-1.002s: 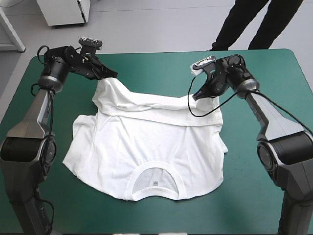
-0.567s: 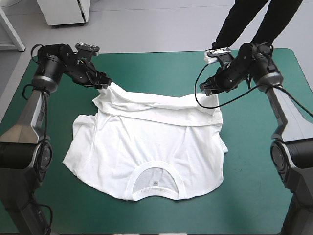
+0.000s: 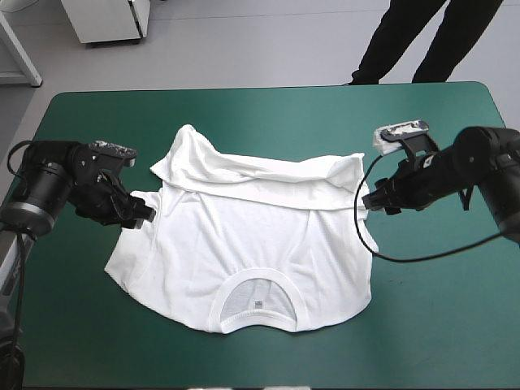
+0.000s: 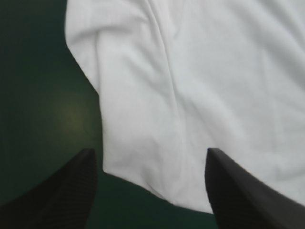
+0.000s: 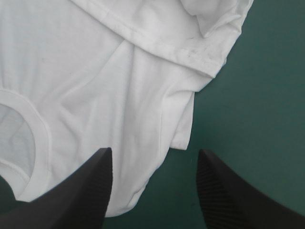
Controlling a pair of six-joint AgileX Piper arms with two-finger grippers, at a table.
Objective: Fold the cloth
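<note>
The white T-shirt (image 3: pixel 244 236) lies spread on the teal-green cover, collar (image 3: pixel 258 302) toward the near edge. Its far hem is folded back in a band (image 3: pixel 260 175) across the body. My left gripper (image 3: pixel 140 216) is well above the shirt's left sleeve. In the left wrist view it (image 4: pixel 150 191) is open, its black fingers (image 4: pixel 71 191) apart, with the sleeve's edge (image 4: pixel 143 157) between and ahead of them. My right gripper (image 3: pixel 366 201) is at the right sleeve. It (image 5: pixel 155 186) is open too, over the sleeve's edge (image 5: pixel 181 124), holding nothing.
The teal-green cover (image 3: pixel 439 309) shows all around the shirt, with wide bands along the far edge and at both ends of the table.
Both grippers let go of the far hem corners and opened. They then drew back toward the near side, above the sleeves. The hem now rests folded over the body.
</note>
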